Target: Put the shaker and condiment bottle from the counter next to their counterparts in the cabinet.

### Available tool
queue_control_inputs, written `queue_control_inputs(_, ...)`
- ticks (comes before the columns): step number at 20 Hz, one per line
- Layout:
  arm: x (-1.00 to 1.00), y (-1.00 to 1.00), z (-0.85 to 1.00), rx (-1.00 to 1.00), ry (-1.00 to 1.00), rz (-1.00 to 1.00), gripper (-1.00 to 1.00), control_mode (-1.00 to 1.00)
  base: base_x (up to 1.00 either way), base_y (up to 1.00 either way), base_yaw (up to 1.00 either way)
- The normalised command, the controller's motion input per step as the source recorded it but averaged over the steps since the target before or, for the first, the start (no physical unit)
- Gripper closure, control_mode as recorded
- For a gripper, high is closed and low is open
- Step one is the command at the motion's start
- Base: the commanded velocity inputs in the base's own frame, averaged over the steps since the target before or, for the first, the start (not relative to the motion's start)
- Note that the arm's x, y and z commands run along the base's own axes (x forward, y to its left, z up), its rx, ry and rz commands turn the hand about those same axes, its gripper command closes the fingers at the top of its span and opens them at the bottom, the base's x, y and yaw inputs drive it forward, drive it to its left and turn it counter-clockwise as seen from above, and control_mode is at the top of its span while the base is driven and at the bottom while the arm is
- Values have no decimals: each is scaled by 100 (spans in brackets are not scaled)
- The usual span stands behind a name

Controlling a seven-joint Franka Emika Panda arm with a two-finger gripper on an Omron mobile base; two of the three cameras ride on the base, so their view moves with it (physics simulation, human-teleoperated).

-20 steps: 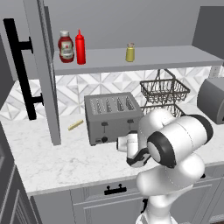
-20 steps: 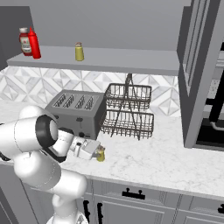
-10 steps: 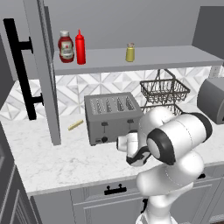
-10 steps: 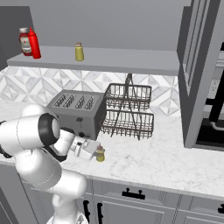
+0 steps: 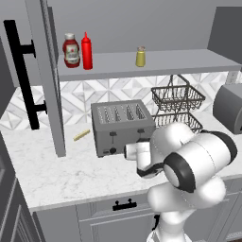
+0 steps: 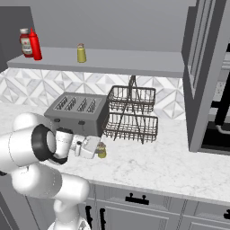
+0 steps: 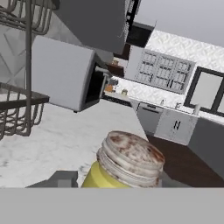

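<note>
Gripper [image 6: 99, 150] was clamped on the shaker [image 6: 102, 151], low over the counter [image 6: 148, 166] in front of the toaster [image 6: 78, 112]. Wire basket rack [image 6: 131, 114] stood just behind; shaker upright, cap up.

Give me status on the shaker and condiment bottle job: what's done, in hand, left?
Done: the red condiment bottle stands on the cabinet shelf beside the ketchup bottle. In hand: the gripper is closed around the shaker, which sits low at the counter in front of the toaster; whether it has lifted is unclear. Left: carry it up and set it by the yellow shaker.
</note>
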Motion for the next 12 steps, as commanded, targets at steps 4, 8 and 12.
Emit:
queue_control_inputs(4,-3,-7,20,0,-6,23,100,-100,0,0,0)
queue_control_inputs(8,-19,-12,27,0,-2,20,100,-100,0,0,0)
queue_control_inputs(12,-19,-10,37,0,0,22,100,-100,0,0,0)
